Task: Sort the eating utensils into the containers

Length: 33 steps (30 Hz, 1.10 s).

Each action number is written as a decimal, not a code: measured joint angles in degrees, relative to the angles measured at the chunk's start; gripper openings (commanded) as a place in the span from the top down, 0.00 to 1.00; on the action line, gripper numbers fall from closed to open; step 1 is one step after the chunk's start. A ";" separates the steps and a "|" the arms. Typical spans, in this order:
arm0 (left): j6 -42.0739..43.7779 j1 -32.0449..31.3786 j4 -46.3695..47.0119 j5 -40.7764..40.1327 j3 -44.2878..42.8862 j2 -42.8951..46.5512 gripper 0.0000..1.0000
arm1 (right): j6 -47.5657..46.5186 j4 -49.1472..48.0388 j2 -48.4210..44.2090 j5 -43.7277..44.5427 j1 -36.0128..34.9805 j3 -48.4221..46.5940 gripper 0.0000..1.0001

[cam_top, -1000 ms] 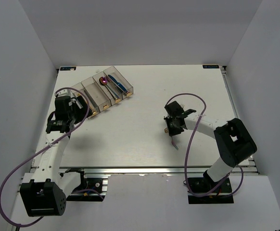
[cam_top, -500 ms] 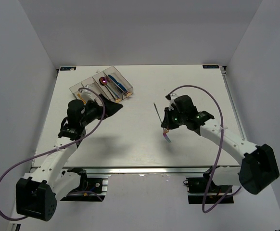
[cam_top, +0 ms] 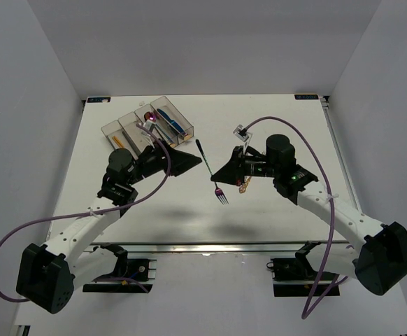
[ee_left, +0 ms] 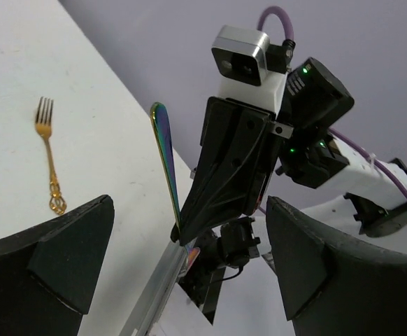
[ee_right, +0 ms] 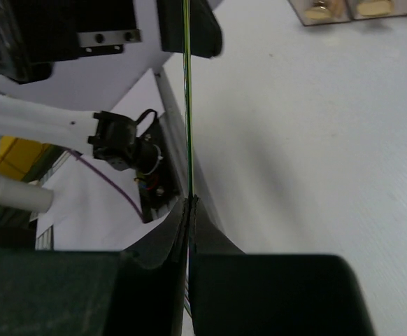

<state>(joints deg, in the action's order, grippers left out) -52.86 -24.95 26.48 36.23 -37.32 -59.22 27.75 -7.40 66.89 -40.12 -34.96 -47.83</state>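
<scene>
My right gripper is shut on a fork with a rainbow-tinted handle and purple tines, held above the table's middle. The right wrist view shows that fork edge-on, rising out of my shut right gripper. My left gripper stands open just left of the fork, facing it. Seen from the left wrist, the fork's handle sticks up from the right gripper between my wide-open fingers. A gold fork lies flat on the table. The containers sit at the back left, holding a blue knife and a purple-gold spoon.
The gold fork lies under the right gripper. Purple cables loop off both arms. The table's metal front rail runs along the near edge. The containers' ends show at the top of the right wrist view.
The right gripper has swung left and up with the fork, turning to face the left arm. The left gripper has moved right from the containers to just beside the fork.
</scene>
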 measured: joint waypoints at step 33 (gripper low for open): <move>14.47 7.72 -43.74 -33.22 -38.12 -22.43 1.00 | -0.59 10.62 -0.63 16.22 9.01 -0.46 0.11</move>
<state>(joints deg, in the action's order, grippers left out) -38.39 -17.23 -17.26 3.01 -75.44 -81.65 27.16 3.22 66.26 -23.90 -25.96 -48.29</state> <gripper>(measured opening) 0.066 0.894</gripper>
